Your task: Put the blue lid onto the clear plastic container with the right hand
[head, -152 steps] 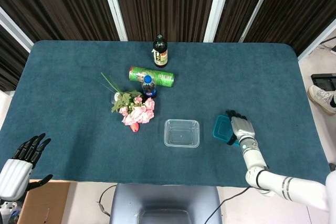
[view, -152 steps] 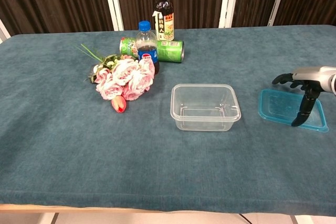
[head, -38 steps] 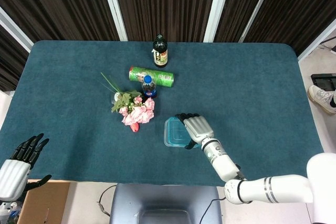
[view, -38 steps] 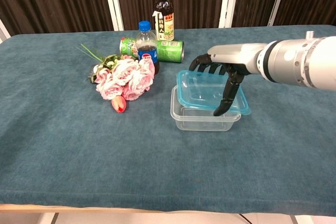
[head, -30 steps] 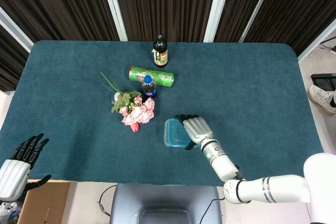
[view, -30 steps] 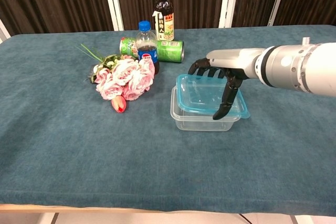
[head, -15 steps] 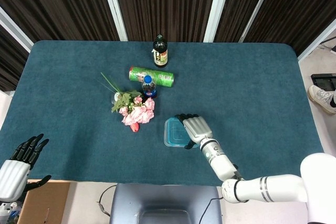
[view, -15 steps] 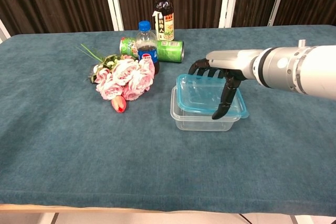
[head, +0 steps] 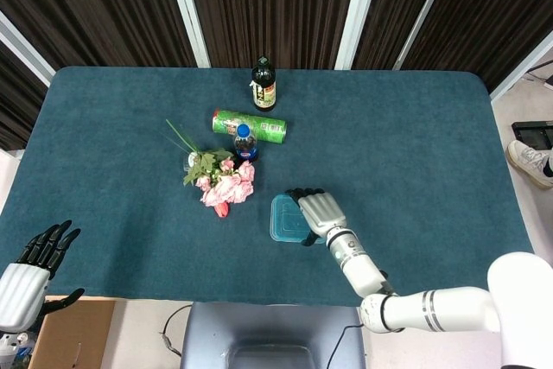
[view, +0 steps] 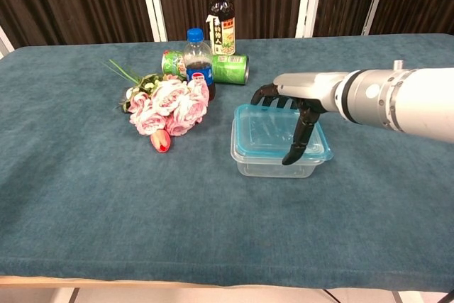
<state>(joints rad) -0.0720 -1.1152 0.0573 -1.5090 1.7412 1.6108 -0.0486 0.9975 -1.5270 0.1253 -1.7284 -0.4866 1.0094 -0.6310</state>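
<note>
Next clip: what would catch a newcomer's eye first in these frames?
The right hand near the table's front middle, fingers draped over the blue lid that sits on the clear plastic container. Just left of it lies a bunch of pink flowers, with a cola bottle, a toppled green can and a dark sauce bottle behind. The left hand idles off the table's near left corner.
</note>
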